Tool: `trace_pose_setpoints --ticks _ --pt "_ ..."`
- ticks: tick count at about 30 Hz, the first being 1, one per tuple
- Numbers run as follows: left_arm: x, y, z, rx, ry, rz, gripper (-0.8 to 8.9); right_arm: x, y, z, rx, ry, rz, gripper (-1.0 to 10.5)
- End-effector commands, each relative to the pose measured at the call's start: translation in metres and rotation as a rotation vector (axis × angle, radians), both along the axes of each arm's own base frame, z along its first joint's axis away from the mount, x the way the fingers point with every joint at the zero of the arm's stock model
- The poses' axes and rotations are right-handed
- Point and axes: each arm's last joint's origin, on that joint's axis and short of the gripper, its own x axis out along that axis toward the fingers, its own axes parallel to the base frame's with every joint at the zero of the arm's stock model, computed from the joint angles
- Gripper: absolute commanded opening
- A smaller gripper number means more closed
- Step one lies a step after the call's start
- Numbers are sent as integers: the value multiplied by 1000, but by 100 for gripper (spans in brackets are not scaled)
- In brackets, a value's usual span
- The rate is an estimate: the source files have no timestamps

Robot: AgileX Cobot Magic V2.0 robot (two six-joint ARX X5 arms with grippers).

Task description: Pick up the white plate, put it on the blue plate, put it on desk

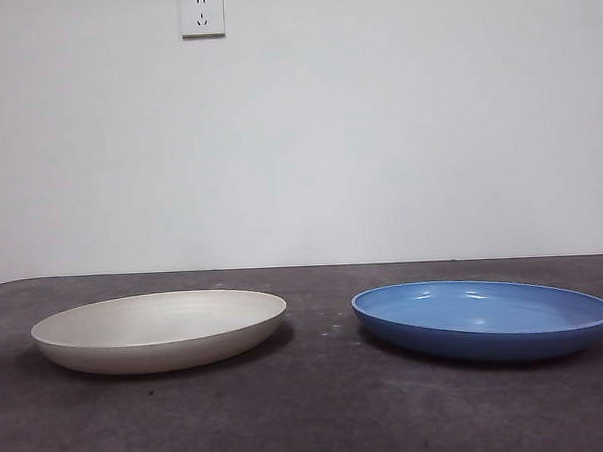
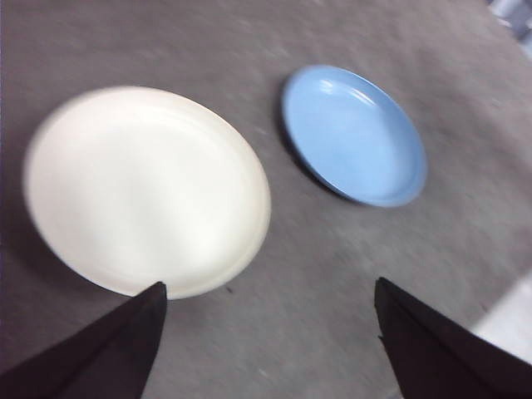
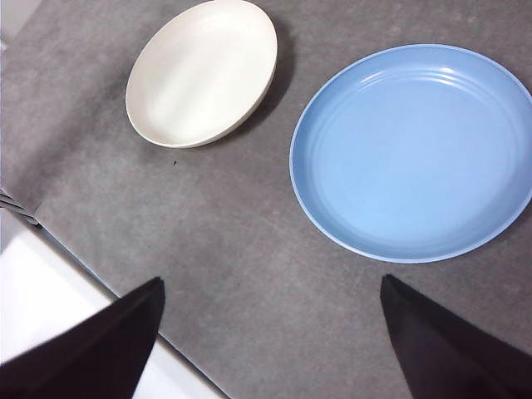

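the left gripper (image 2: 270, 341) and the right gripper (image 3: 270, 337) both hang spread wide, holding nothing, above the desk (image 1: 319, 405). the white plate (image 1: 160, 330) lies flat, rim up, beside the blue plate (image 1: 484, 319), not touching. behind them, a wall socket (image 1: 201, 12).

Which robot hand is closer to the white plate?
Left. The left gripper hangs open well above the desk, nearer the white plate. The right gripper is open too, nearer the blue plate, with the white plate farther off.
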Motion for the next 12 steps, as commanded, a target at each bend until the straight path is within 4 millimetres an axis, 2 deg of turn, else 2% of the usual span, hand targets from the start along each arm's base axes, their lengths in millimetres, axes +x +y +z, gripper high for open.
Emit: trace_pose_setpoints --ticks 1,5,12 --pt "15 -1 3 15 7 78 404 1 1 6 9 -19 -4 418" --pt "40 -3 -6 86 48 154 401 1 1 6 9 -23 -4 418" --pt "93 -13 -32 114 137 154 394 1 1 6 9 -22 -3 418"
